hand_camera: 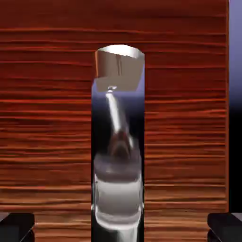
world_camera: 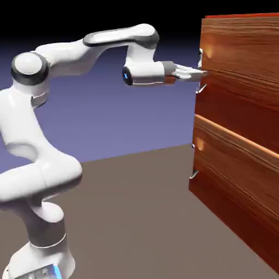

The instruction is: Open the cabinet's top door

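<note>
The cabinet (world_camera: 240,131) of reddish-brown wood grain stands at the exterior view's right. Its top door (world_camera: 240,60) carries a vertical silver bar handle (world_camera: 201,70) on its near edge. My gripper (world_camera: 199,74) reaches level to this handle, with the fingers on either side of it. In the hand view the shiny handle (hand_camera: 118,142) runs up the middle against the top door's wood (hand_camera: 47,118). The two dark fingertips (hand_camera: 17,227) sit at the bottom corners, well apart from the bar, so the gripper (hand_camera: 120,228) is open around it and not touching it.
Under the top door is a matching lower door (world_camera: 234,180) with its own small handle (world_camera: 194,161). The white arm (world_camera: 49,125) rises from the lower left over the brown table (world_camera: 136,218).
</note>
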Tool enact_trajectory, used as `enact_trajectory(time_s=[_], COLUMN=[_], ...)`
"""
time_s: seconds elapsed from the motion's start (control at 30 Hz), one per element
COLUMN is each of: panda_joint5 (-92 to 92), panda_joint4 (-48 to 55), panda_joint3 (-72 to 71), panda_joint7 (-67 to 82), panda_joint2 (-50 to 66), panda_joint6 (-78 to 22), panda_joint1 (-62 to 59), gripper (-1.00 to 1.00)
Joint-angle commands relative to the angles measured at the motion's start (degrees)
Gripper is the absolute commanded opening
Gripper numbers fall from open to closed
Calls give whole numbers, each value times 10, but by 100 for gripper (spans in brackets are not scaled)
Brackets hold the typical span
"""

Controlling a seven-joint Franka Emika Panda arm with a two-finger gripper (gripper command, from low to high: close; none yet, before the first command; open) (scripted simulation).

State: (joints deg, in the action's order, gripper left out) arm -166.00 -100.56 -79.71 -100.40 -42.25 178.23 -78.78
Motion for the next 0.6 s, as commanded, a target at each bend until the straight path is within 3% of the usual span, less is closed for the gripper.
enact_trajectory(time_s=[0.0, 0.57], panda_joint5=[0, 38], panda_joint4=[0, -202], panda_joint3=[0, 264], panda_joint7=[0, 106], panda_joint2=[0, 74], panda_joint6=[0, -86], panda_joint1=[0, 353], gripper=[-100, -100])
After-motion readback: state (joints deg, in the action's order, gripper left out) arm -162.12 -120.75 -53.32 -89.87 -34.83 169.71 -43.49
